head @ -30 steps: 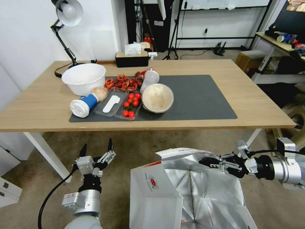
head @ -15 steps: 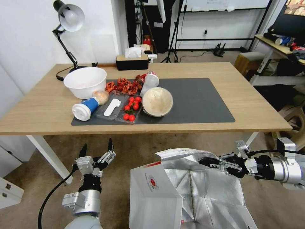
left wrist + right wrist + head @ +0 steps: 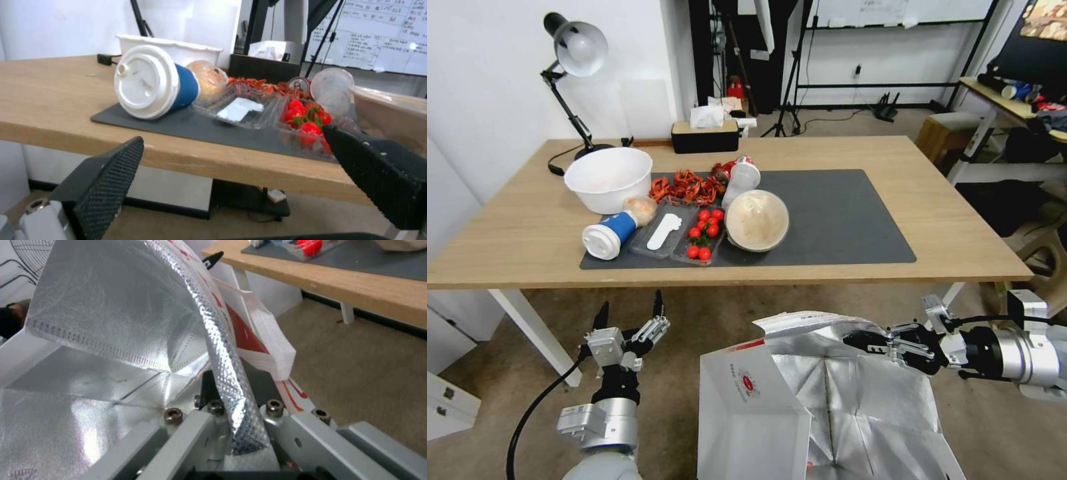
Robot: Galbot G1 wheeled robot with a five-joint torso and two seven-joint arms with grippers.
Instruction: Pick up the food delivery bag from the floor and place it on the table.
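— Worn brownish carpet point(image 3: 707, 313) runs under the table point(image 3: 954, 220), a light-wood top on white legs with a dark grey mat point(image 3: 840, 213). What is the left gripper point(image 3: 630, 319) doing?

— It hangs below the table's near edge, pointing level ahead, jaws spread wide with nothing between them. In its wrist view the two black fingertips point(image 3: 109, 173) stand far apart, framing the table edge.

— And what sits on the mat?

— From the left: a big white bowl point(image 3: 608, 179), whose inside I cannot make out; a blue cup point(image 3: 608, 235) with a white lid, lying on its side; a clear tray point(image 3: 657, 233) holding a white utensil; a clear tray of red cherry tomatoes point(image 3: 704, 233); then a pale bowl point(image 3: 757, 220) standing upright.

— Where is the food delivery bag point(image 3: 747, 393)?

— Below the table's near edge, in front of the robot, mouth open, silver foil lining showing, round red logo on its white side.

— The right gripper point(image 3: 870, 341)?

— It reaches in from the right, jaws pinched tight on the bag's foil rim point(image 3: 231, 386).
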